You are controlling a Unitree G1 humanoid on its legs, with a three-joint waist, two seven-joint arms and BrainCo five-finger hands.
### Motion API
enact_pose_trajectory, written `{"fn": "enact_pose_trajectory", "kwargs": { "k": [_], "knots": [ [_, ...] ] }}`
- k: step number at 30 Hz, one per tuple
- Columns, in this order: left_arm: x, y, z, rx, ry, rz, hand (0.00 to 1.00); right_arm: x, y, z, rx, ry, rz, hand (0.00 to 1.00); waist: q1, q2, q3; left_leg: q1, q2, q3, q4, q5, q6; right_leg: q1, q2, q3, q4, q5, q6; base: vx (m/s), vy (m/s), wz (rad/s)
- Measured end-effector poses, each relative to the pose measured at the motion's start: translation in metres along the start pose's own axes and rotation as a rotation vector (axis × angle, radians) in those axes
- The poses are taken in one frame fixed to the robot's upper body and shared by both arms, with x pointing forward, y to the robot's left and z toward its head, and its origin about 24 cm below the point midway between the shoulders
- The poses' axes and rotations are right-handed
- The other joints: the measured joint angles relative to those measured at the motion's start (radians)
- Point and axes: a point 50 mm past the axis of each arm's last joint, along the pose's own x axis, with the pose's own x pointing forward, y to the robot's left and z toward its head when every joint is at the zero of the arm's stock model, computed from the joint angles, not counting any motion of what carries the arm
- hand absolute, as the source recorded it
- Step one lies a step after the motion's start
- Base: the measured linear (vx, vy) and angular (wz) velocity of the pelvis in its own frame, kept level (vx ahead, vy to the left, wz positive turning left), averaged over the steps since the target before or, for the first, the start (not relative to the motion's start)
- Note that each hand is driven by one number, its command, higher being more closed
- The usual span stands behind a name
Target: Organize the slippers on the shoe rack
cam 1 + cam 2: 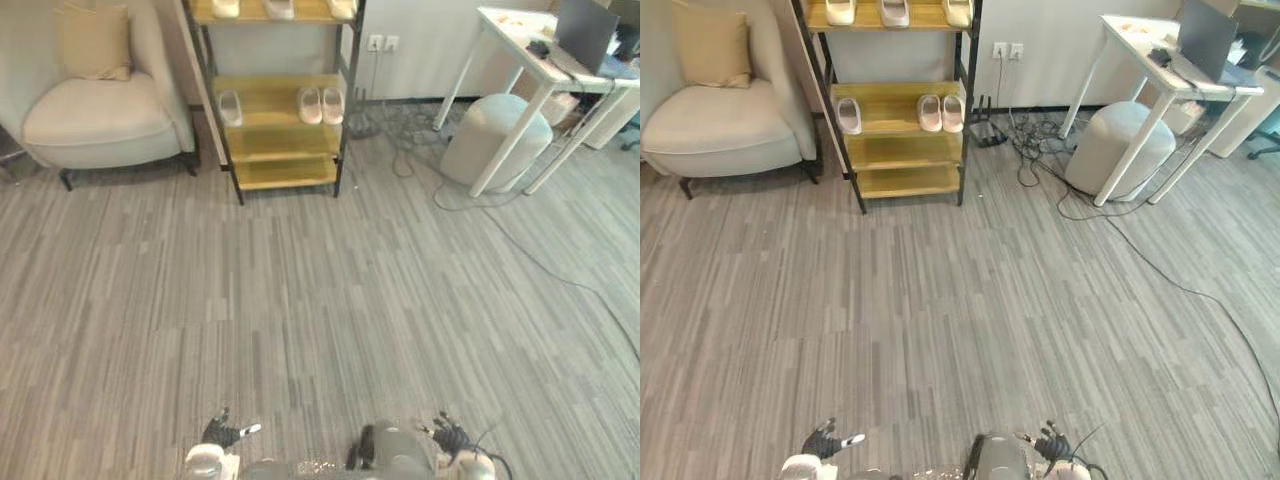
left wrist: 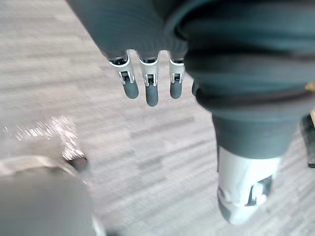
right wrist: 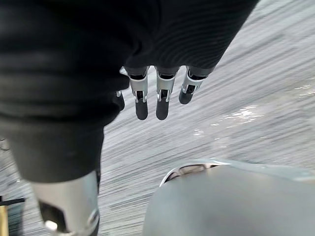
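Observation:
The wooden shoe rack (image 1: 275, 142) with a black frame stands far ahead against the wall. On its middle shelf a single pale slipper (image 1: 230, 107) lies at the left and a pinkish pair (image 1: 321, 104) at the right. More pale slippers (image 1: 894, 12) sit on the top shelf. My left hand (image 1: 222, 434) and right hand (image 1: 450, 437) hang low at the near edge, far from the rack. In the wrist views the left fingers (image 2: 146, 83) and right fingers (image 3: 157, 93) are straight over the floor and hold nothing.
A cream armchair (image 1: 95, 110) with a cushion stands left of the rack. To the right are a round pale pouf (image 1: 495, 140), a white table (image 1: 545, 70) with a laptop, and cables (image 1: 400, 130) on the floor. Grey plank floor stretches between me and the rack.

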Motion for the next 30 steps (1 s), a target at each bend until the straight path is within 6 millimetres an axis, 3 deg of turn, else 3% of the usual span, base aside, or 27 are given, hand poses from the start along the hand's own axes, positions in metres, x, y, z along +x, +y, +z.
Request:
{"fn": "enact_pose_trajectory", "kwargs": {
  "k": [2, 3, 4, 5, 7, 9, 11, 13, 15, 17, 18, 20, 21, 22, 23, 25, 26, 27, 28, 30],
  "knots": [
    [-0.001, -0.003, -0.002, -0.009, 0.005, -0.006, 0.0, -0.006, 0.005, -0.019, 0.013, 0.052, 0.008, 0.0, -0.006, -0.044, -0.011, 0.062, -0.027, -0.03, 0.004, -0.031, -0.076, 0.015, -0.014, 0.087, -0.15, 0.245, -0.023, 0.45, -0.267, 0.32],
    [0.0, -0.01, 0.001, -0.037, 0.006, -0.015, 0.0, -0.005, -0.001, -0.016, 0.022, 0.049, -0.009, 0.0, -0.017, -0.016, -0.004, 0.093, -0.002, -0.051, 0.008, -0.06, -0.116, -0.001, 0.001, 0.076, -0.057, 0.214, -0.038, 0.45, -0.262, 0.34],
    [-0.001, -0.013, 0.0, -0.06, 0.006, -0.018, 0.0, -0.003, -0.006, -0.013, 0.009, 0.049, -0.019, 0.0, -0.024, 0.005, -0.016, 0.076, 0.023, -0.068, 0.047, -0.058, -0.122, -0.016, 0.007, 0.067, -0.009, 0.153, -0.042, 0.41, -0.247, 0.26],
    [-0.001, -0.018, 0.002, -0.075, -0.001, -0.026, 0.0, -0.003, -0.007, -0.012, 0.009, 0.047, -0.022, 0.0, -0.037, 0.013, -0.015, 0.038, 0.048, -0.1, 0.147, -0.061, -0.125, -0.01, 0.023, 0.059, 0.001, 0.1, -0.025, 0.46, -0.277, 0.22],
    [-0.001, -0.021, 0.003, -0.142, 0.005, -0.022, 0.0, -0.004, -0.01, -0.018, 0.029, 0.073, -0.038, 0.0, -0.035, 0.053, 0.0, -0.108, 0.137, -0.175, 0.499, 0.001, -0.153, 0.086, 0.071, 0.02, -0.051, 0.061, -0.053, 0.39, -0.245, 0.21],
    [-0.001, -0.015, 0.003, -0.191, -0.003, 0.0, 0.0, -0.007, -0.011, -0.026, 0.03, 0.102, -0.048, 0.0, -0.022, 0.046, 0.016, -0.211, 0.194, -0.171, 0.798, -0.004, -0.163, 0.223, 0.106, 0.01, -0.112, 0.033, -0.078, 0.42, -0.183, 0.09],
    [-0.001, -0.012, 0.007, -0.203, -0.018, 0.007, 0.0, -0.008, -0.01, -0.029, 0.055, 0.108, -0.054, 0.0, -0.017, 0.03, 0.017, -0.287, 0.191, -0.108, 0.849, -0.024, -0.126, 0.326, 0.107, 0.008, -0.184, 0.021, -0.074, 0.34, -0.12, 0.1],
    [0.0, -0.012, 0.012, -0.214, -0.045, 0.009, 0.0, -0.008, -0.011, -0.03, 0.066, 0.111, -0.058, 0.0, 0.003, 0.03, 0.016, -0.361, 0.15, -0.049, 0.73, -0.04, -0.099, 0.391, 0.1, 0.014, -0.251, 0.019, -0.065, 0.33, -0.047, -0.06],
    [0.0, -0.011, 0.014, -0.214, -0.055, 0.011, 0.0, -0.007, -0.011, -0.027, 0.082, 0.106, -0.062, 0.0, 0.017, 0.026, 0.018, -0.397, 0.069, -0.031, 0.411, -0.026, -0.095, 0.44, 0.079, 0.021, -0.291, 0.01, -0.033, 0.39, 0.06, -0.18],
    [0.0, -0.011, 0.013, -0.212, -0.055, 0.01, 0.0, -0.005, -0.01, -0.023, 0.09, 0.096, -0.062, 0.0, 0.021, 0.027, 0.016, -0.388, -0.006, -0.05, 0.098, 0.075, -0.105, 0.465, 0.062, 0.036, -0.309, -0.003, -0.013, 0.36, 0.123, -0.33],
    [-0.001, -0.012, 0.011, -0.222, -0.048, 0.012, 0.0, -0.005, -0.01, -0.022, 0.087, 0.095, -0.063, 0.0, 0.034, 0.029, 0.014, -0.383, -0.021, -0.071, 0.016, 0.184, -0.097, 0.49, 0.061, 0.063, -0.325, -0.016, 0.007, 0.51, 0.183, -0.53],
    [0.0, -0.008, 0.011, -0.214, -0.047, 0.014, 0.0, -0.003, -0.005, -0.019, 0.092, 0.088, -0.052, 0.0, 0.044, 0.01, 0.0, -0.376, -0.049, -0.079, 0.048, 0.266, -0.023, 0.52, 0.04, 0.098, -0.332, -0.043, 0.037, 0.61, 0.171, -0.44],
    [0.0, -0.003, 0.011, -0.204, -0.049, 0.022, 0.0, -0.003, 0.004, -0.019, 0.105, 0.088, -0.034, 0.0, 0.038, -0.018, -0.011, -0.401, -0.064, -0.076, 0.108, 0.221, -0.004, 0.522, 0.019, 0.1, -0.321, -0.054, 0.047, 0.64, 0.172, -0.14],
    [0.001, 0.0, 0.012, -0.197, -0.045, 0.025, 0.0, -0.003, 0.008, -0.018, 0.11, 0.084, -0.023, 0.0, 0.037, -0.034, -0.019, -0.42, -0.067, -0.061, 0.213, 0.131, 0.013, 0.499, -0.008, 0.118, -0.229, -0.071, 0.074, 0.51, 0.154, -0.03],
    [0.001, -0.001, 0.011, -0.195, -0.043, 0.023, 0.0, -0.002, 0.008, -0.018, 0.11, 0.084, -0.022, 0.0, 0.039, -0.033, -0.019, -0.416, -0.067, -0.06, 0.227, 0.111, 0.017, 0.483, -0.012, 0.13, -0.18, -0.078, 0.084, 0.49, 0.173, -0.08],
    [0.002, 0.0, 0.009, -0.16, -0.031, 0.015, 0.0, -0.002, 0.009, -0.017, 0.11, 0.08, -0.016, 0.0, 0.04, -0.044, -0.024, -0.347, -0.094, -0.052, 0.222, 0.051, 0.027, 0.355, -0.06, 0.182, 0.19, -0.081, 0.126, 0.42, 0.188, 0.03],
    [0.002, 0.002, 0.008, -0.14, -0.028, 0.014, 0.0, -0.002, 0.011, -0.016, 0.106, 0.077, -0.009, 0.0, 0.031, -0.057, -0.024, -0.299, -0.116, -0.054, 0.213, 0.026, 0.032, 0.295, -0.082, 0.205, 0.37, -0.066, 0.166, 0.57, 0.204, 0.24],
    [0.002, 0.001, 0.006, -0.123, -0.02, 0.009, 0.0, -0.002, 0.011, -0.016, 0.109, 0.076, -0.01, 0.0, 0.03, -0.061, -0.022, -0.248, -0.13, -0.062, 0.2, 0.011, 0.043, 0.263, -0.094, 0.203, 0.484, -0.075, 0.158, 0.49, 0.125, 0.29],
    [0.001, 0.0, 0.004, -0.104, -0.008, 0.001, 0.0, -0.002, 0.01, -0.016, 0.116, 0.076, -0.015, 0.0, 0.028, -0.061, -0.022, -0.177, -0.142, -0.075, 0.158, 0.007, 0.049, 0.242, -0.105, 0.17, 0.545, -0.093, 0.125, 0.51, 0.078, 0.28],
    [0.001, -0.006, 0.002, -0.088, 0.006, -0.021, 0.0, -0.001, 0.007, -0.013, 0.112, 0.063, -0.021, 0.0, 0.023, -0.035, -0.022, -0.063, -0.133, -0.095, 0.062, 0.007, 0.049, 0.196, -0.101, 0.068, 0.505, -0.14, 0.043, 0.49, 0.041, 0.24]
  ]
}}
